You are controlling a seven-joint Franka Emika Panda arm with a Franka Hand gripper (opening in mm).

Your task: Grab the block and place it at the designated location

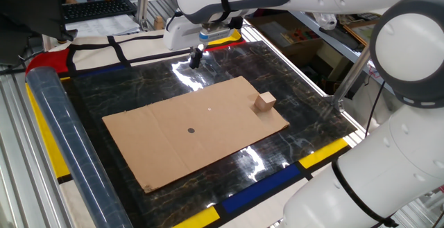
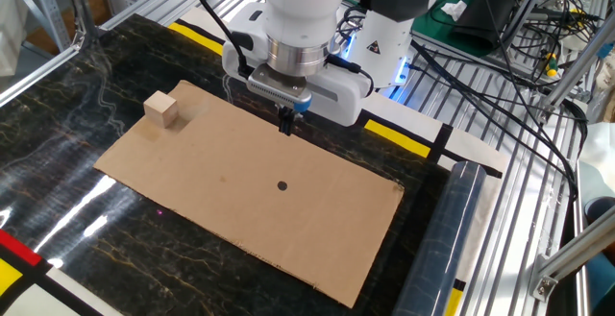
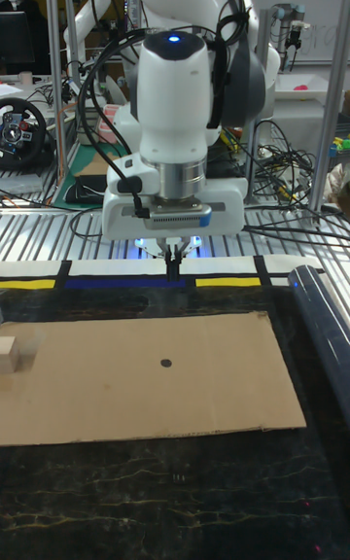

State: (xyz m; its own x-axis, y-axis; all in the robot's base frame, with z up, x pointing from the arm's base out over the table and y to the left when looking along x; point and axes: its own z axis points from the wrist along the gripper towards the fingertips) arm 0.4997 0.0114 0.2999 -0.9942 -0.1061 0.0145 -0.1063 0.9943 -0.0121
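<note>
The block (image 1: 263, 102) (image 2: 161, 109) is a small pale wooden cube standing on one end of the brown cardboard sheet (image 1: 173, 141) (image 2: 317, 220); in the tall fixed view it shows at the left edge as the block (image 3: 9, 356). The designated location, a tiny black dot (image 1: 191, 130) (image 2: 282, 185) (image 3: 164, 363), lies near the sheet's middle. My gripper (image 1: 196, 57) (image 2: 285, 122) (image 3: 173, 271) hangs above the sheet's middle, well away from the block, its thin fingers pressed together and holding nothing.
A clear plastic roll (image 1: 59, 134) (image 2: 456, 230) lies along one side of the dark marbled table (image 1: 305, 117). Yellow, blue and red tape borders the table. A tiny white speck (image 1: 209, 107) marks the cardboard. Cables and metal rails surround the work area.
</note>
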